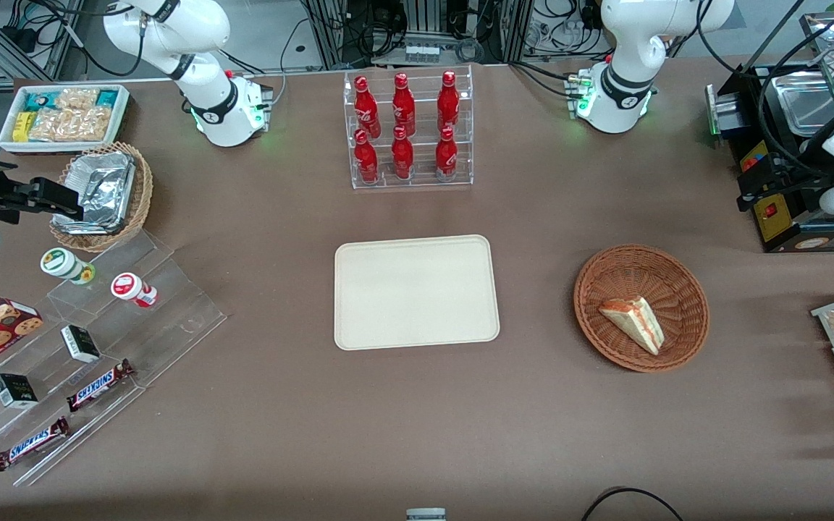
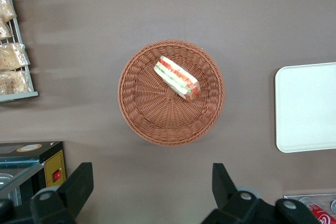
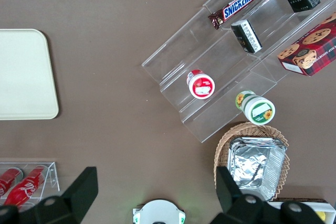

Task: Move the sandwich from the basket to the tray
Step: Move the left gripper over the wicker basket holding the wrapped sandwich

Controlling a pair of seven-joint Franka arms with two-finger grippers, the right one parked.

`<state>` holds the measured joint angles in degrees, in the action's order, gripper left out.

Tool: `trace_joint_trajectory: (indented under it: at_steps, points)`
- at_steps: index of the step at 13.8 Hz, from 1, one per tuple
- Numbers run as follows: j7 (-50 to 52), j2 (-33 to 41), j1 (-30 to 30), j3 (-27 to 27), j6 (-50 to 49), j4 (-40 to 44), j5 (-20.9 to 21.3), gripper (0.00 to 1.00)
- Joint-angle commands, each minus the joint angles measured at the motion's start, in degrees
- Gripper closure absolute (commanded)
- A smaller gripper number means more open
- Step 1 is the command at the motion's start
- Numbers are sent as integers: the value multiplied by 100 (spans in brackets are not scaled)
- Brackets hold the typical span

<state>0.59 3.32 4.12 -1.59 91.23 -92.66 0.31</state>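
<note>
While the sandwich [image 2: 177, 78] lies in the basket [image 2: 142, 114] with its long axis slanted across the weave, the hand [image 2: 152, 187] hovers released high above the table just beside the basket.

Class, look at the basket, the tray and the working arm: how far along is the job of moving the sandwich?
Nothing is done yet. The sandwich lies in the reddish-brown wicker basket, and the cream tray holds nothing. In hand: the gripper hangs high above the table beside the basket, jaws open and holding nothing. Left to do: descend, grasp the sandwich, carry it to the tray and release.
</note>
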Motion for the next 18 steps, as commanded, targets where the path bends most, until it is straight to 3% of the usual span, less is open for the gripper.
trace_joint_trajectory:
  at_steps: [1, 9, 18]
  points:
    - [73, 45, -7, 27, -158, 81, 31, 0]
    - [740, -612, 63, 45, 430, -50, 110, 0]
    - [2409, -947, 185, 80, 2266, -1315, 110, 0]
